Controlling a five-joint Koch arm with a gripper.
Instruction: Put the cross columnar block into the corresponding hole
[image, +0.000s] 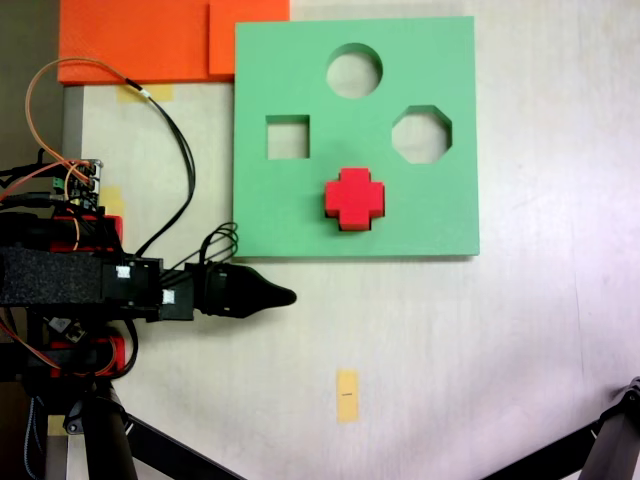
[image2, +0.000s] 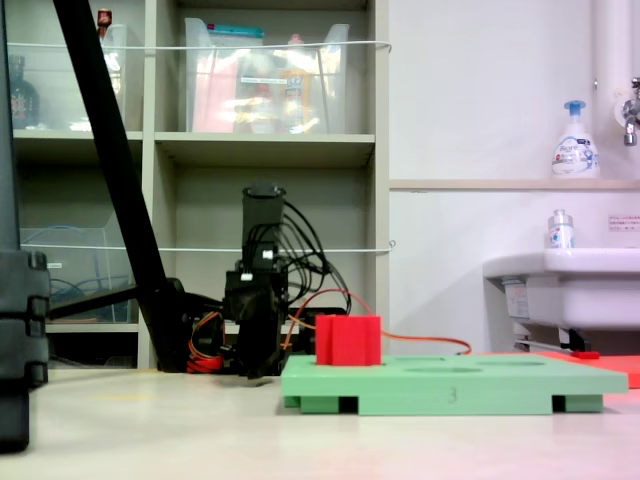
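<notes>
- The flat green square foam board (image: 300, 215) lies on the pale table (image: 480, 350); seen from above it has a round cutout (image: 354, 70), a square cutout (image: 287, 137) and an octagonal cutout (image: 421, 134).
- The small bright red plus-shaped foam block (image: 354, 197) sits in the board's lower middle, in the plus-shaped cutout; a dark sliver of that hole (image: 352, 229) shows along the block's lower edge.
- The low side view shows what the top view cannot: the red block (image2: 348, 340) stands well above the green board's (image2: 450, 385) top face, upright.
- The black gripper (image: 285, 297) lies off the board, just below its lower-left corner, pointing right, apart from the block. Its tips merge into one dark point, so whether the jaws are parted cannot be told.
- Bare table lies open below and right of the board.
- From the side the gripper (image2: 255, 372) is a dark mass behind the board's left end.
- Orange foam sheets (image: 140, 40) touch the board's top-left corner, cut off by the frame.
</notes>
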